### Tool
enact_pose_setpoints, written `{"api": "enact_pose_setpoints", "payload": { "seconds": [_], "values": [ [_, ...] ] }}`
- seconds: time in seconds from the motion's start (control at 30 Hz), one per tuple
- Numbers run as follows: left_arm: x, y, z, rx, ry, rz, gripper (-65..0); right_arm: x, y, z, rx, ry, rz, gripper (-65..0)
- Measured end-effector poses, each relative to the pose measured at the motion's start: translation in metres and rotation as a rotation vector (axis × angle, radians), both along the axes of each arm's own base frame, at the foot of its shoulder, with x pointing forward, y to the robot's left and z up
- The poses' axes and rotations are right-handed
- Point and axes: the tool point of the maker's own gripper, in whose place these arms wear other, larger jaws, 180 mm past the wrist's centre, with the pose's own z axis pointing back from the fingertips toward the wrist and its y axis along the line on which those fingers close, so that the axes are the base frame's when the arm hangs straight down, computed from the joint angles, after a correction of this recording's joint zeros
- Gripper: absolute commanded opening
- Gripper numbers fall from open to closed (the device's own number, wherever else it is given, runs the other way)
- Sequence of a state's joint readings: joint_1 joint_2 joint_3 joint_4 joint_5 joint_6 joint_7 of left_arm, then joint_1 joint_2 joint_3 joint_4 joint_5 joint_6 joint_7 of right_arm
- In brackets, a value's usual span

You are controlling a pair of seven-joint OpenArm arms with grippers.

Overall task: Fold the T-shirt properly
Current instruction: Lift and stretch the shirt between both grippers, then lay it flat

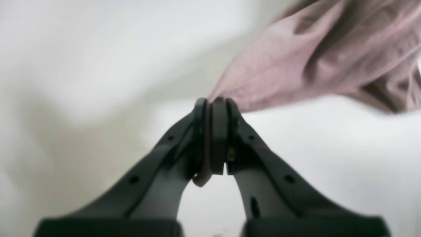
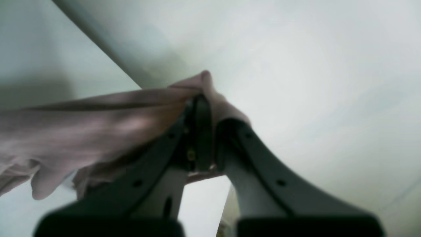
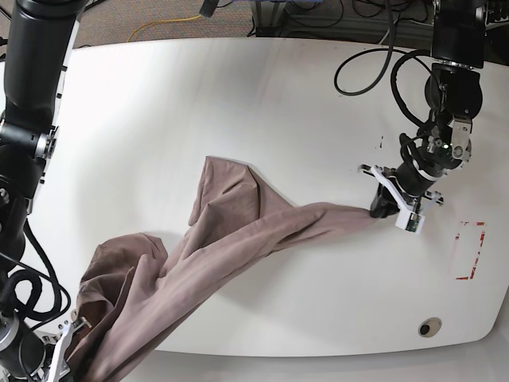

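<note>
**Both grippers clamped on a stretched, unfolded T-shirt**

- Left gripper [image 1: 215, 102]: jaws pressed together on a pinched point of cloth; in the base view it sits toward the right side of the table [image 3: 262, 95], holding one end of the garment.
- Right gripper [image 2: 205, 98]: jaws closed over a bunched edge of cloth that wraps over one finger; in the base view it is at the lower left corner, largely out of frame.
- T-shirt [image 3: 231, 231]: mauve-brown, drawn into a long twisted band running diagonally across the white table between the two grippers, with a loose flap standing up near the middle and a crumpled mass at lower left.
- Progress: judged early. No fold is visible; the cloth is not yet spread flat, so flattening and every fold remain.
- Surroundings: red marking [image 3: 469, 251] at the right edge, a small round hole [image 3: 429, 327] near the front edge, cables [image 3: 374, 64] trailing over the far side. None lies on the shirt.
- Obstruction: mainly the garment's own twist.
</note>
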State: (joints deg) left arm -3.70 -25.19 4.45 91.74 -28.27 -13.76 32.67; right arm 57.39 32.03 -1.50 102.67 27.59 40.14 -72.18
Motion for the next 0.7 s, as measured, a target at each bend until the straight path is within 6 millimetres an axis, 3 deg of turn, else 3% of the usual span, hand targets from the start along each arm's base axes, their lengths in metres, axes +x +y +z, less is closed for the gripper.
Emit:
{"api": "enact_pose_setpoints", "payload": {
  "seconds": [0.07, 0.23, 0.43, 0.53, 0.6, 0.7],
  "values": [
    [0.002, 0.011, 0.016, 0.038, -0.030, -0.007, -65.0, 0.002, -0.001, 0.000, -0.006, -0.005, -0.019, -65.0],
    [0.021, 0.028, 0.086, 0.106, -0.209, -0.025, -65.0, 0.006, 0.008, 0.010, -0.014, -0.045, -0.019, -65.0],
    [0.034, 0.053, 0.146, 0.164, -0.304, 0.037, -65.0, 0.009, 0.000, 0.027, -0.028, -0.087, -0.073, -65.0],
    [0.042, 0.065, 0.191, 0.186, -0.377, 0.087, -65.0, 0.016, 0.008, 0.027, -0.060, -0.063, -0.064, -65.0],
    [0.044, 0.070, 0.232, 0.191, -0.472, 0.106, -65.0, 0.019, 0.017, 0.032, -0.053, -0.069, -0.035, -65.0],
    [0.046, 0.086, 0.279, 0.204, -0.539, 0.166, -63.9, 0.024, 0.008, 0.046, -0.039, -0.081, -0.056, -65.0]
  ]
}}
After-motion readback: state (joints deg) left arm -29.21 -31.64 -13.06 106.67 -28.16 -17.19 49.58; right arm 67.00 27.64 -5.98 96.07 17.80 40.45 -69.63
